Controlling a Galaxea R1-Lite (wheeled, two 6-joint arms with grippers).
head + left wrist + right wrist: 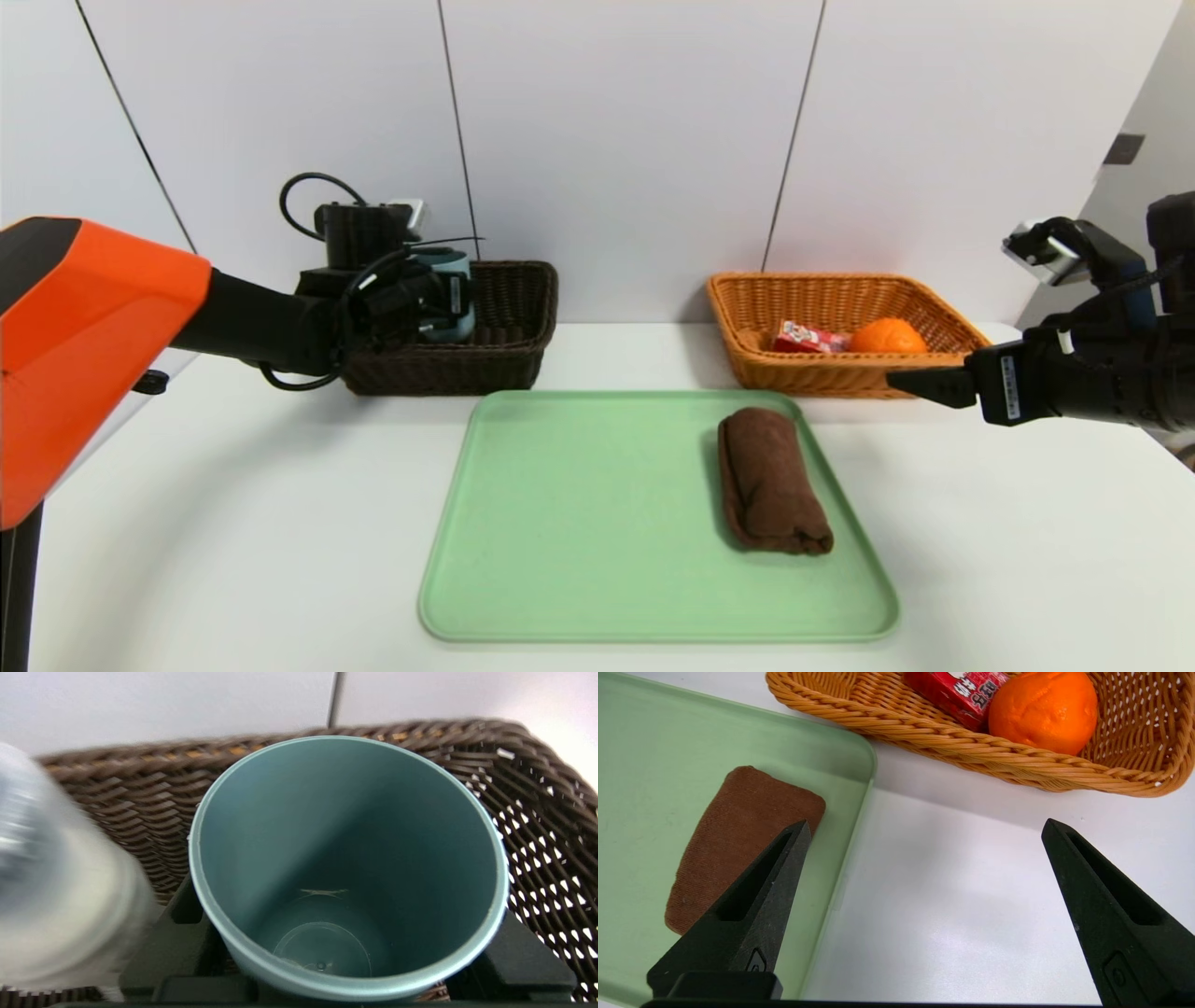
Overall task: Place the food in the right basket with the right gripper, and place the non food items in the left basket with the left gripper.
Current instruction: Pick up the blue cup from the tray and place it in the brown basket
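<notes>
Left gripper [439, 303] clamps teal cup [446, 297] over dark basket [509, 327]; at 2 o'clock, orange basket [840, 373] holds orange [887, 336] and red packet [808, 337].

Left gripper [439, 303] fingertips hidden behind teal cup [446, 289] in head view; in left wrist view only dark finger stubs either side of cup. Cup base out of sight behind near wall of dark basket [504, 359]. Pale blurred object [56, 896] beside cup, unidentifiable. Dark basket interior mostly blocked by arm. Red packet [808, 337] partly hidden behind light basket [840, 373] wall; print too small to read. Right gripper [924, 833] cut off by frame edge.
</notes>
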